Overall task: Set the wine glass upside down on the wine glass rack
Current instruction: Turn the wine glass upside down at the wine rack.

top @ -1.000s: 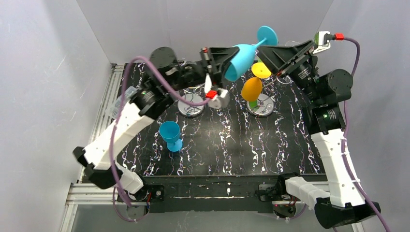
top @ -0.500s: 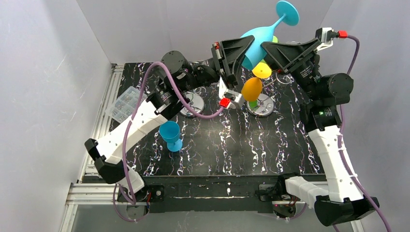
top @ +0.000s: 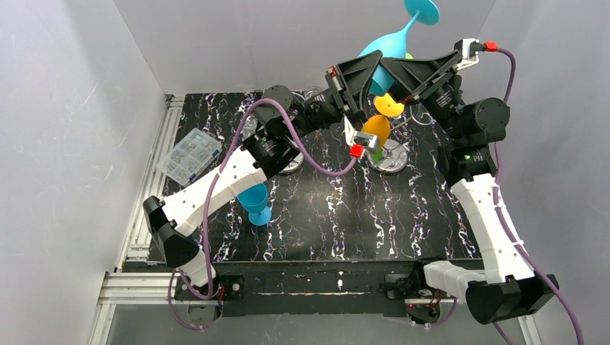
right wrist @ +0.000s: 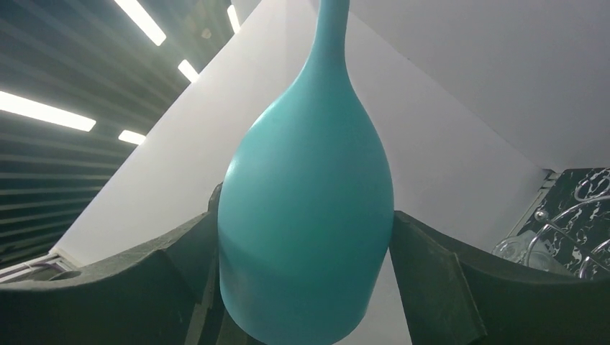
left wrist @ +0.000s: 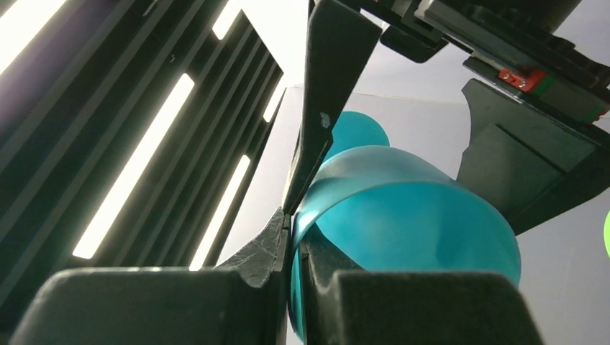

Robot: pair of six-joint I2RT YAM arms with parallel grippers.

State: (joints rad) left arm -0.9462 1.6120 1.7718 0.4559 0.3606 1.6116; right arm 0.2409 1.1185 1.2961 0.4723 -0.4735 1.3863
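Two grippers crowd one wine glass [top: 381, 49], high over the far right of the table [top: 403, 215]. It's foot up and bowl down, directly above the wine glass rack [top: 392, 159]. The left gripper [left wrist: 291, 219] is pinching the thin rim wall, pads pressed together on it. The right gripper [right wrist: 306, 237] is spread wide with a finger flanking each side of the bowl. Whether those fingers actually bear on it, I can't tell.

Here's the danger, as I read it. This looks like a handover, and the bowl is smooth and tapers toward the stem. If the rim pinch lets go before the wide jaws bite, the glass could slide out and drop onto the rack. An orange glass [top: 375, 130] already hangs there upside down. A yellow disc [top: 388, 105] sits just above it, maybe a foot, maybe another glass. Those two leave little room for the descent. The arms are also packed tight together, so any sideways tug from one could twist the glass against the other.

As for containers, a clear compartment box [top: 188, 157] lies at the table's left edge, its contents too small to make out. A second teal glass [top: 253, 201] stands upright near the left arm, with nothing showing in its bowl.
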